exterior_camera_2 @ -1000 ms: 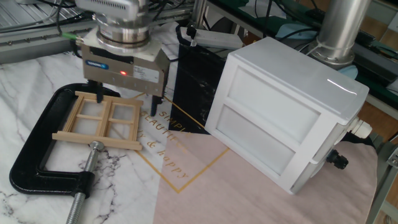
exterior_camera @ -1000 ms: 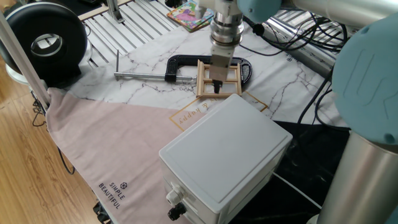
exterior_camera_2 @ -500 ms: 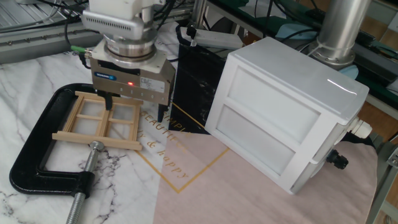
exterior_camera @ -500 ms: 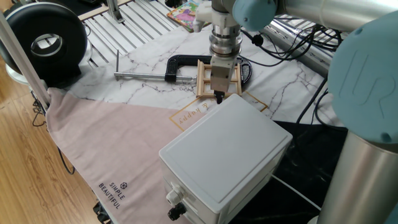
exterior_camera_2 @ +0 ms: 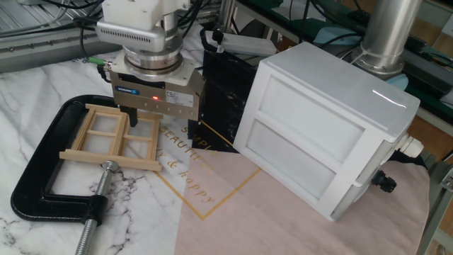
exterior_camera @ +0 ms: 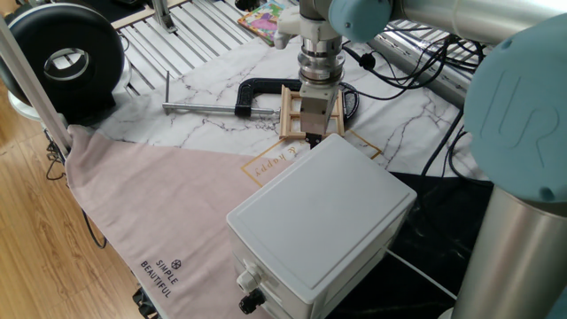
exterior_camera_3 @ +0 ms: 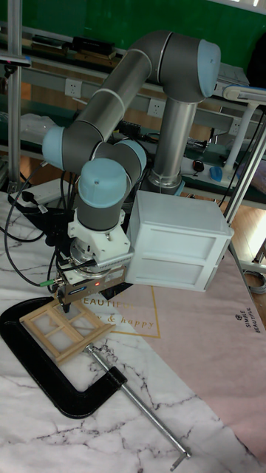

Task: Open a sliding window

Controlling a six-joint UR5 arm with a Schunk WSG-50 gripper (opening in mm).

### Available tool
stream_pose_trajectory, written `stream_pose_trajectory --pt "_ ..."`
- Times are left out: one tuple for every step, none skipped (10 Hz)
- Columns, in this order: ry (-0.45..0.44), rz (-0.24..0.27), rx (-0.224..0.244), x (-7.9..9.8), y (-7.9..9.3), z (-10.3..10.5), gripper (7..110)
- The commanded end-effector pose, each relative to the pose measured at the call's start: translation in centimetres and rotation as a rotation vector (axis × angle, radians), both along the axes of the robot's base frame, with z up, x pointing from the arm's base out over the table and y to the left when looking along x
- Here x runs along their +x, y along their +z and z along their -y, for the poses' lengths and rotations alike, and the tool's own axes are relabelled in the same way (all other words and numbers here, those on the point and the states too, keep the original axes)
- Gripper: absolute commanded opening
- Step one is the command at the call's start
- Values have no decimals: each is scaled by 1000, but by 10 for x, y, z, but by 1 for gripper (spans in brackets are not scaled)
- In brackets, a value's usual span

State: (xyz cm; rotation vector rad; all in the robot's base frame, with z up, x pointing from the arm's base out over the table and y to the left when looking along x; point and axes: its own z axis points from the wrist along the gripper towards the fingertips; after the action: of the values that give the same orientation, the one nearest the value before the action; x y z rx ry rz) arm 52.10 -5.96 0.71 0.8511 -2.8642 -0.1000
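Bright, even indoor light, all views sharp. Small glare streak on the white box. Soft shadows only, no blur.

Robotics lab — UR5 arm, aluminium framing, loose cables, wall sockets.

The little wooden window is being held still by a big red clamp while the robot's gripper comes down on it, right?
Not quite: the clamp is black, not red, as the other fixed view shows. The rest holds: it grips the little wooden window at its edge, and the gripper is down at the window.
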Motion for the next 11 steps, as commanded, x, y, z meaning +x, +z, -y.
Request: stream_pose_trajectory --pt "-15 0 10 3 2 -5 7" --pt "-18 3 -1 7 4 -7 7" --pt "-22 9 -13 9 4 -6 7" --pt "-24 10 -4 11 2 -9 7" --pt "-21 8 -12 11 0 -6 7" --pt "-12 -6 -23 9 -3 -2 7" --pt "-6 -18 -27 6 -4 -1 7" --pt "-6 -28 -26 4 -3 -1 7" --pt "-6 -35 -27 2 -3 -1 7" --pt "-6 -40 -29 1 -3 -1 7" --pt "-6 -41 -29 1 -3 -1 7"
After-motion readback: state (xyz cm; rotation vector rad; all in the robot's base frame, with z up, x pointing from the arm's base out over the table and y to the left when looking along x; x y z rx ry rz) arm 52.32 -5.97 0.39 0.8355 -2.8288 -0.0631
